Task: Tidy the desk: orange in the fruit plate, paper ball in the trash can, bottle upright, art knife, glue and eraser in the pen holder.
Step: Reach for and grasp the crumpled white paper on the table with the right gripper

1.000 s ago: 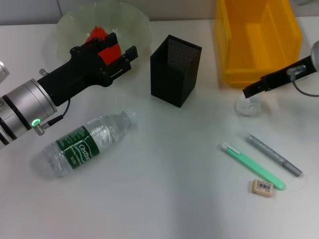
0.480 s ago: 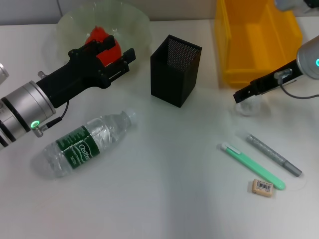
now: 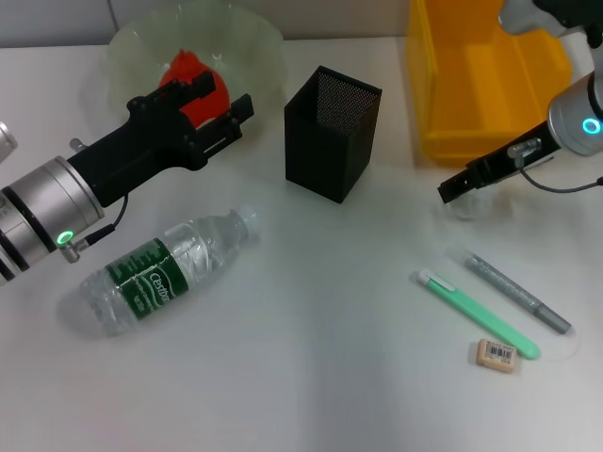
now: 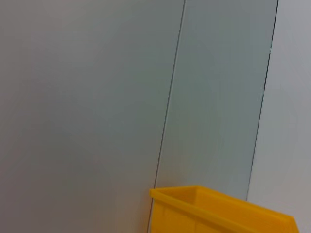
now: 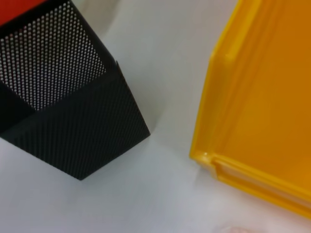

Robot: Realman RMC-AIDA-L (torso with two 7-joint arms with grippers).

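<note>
Two arms are busy here. The left gripper (image 3: 219, 92) sits at the near rim of the fruit plate (image 3: 254, 42), jaws spread, with the orange (image 3: 188, 77) lying in the plate just past them, so that bit looks done and it should back straight out without nudging the fruit. The right gripper (image 3: 455, 186) is down low over the paper ball (image 3: 464, 201), which sits on the desk just in front of the trash can (image 3: 485, 71); can't tell if its jaws are apart or closed. I'd say the trick is to settle squarely around the wad and pinch gently, since it looks light enough to skid, then lift clear of the bin wall. The bottle (image 3: 155, 273) lies on its side, and the eraser (image 3: 496, 354) is nowhere near the pen holder (image 3: 330, 132).
</note>
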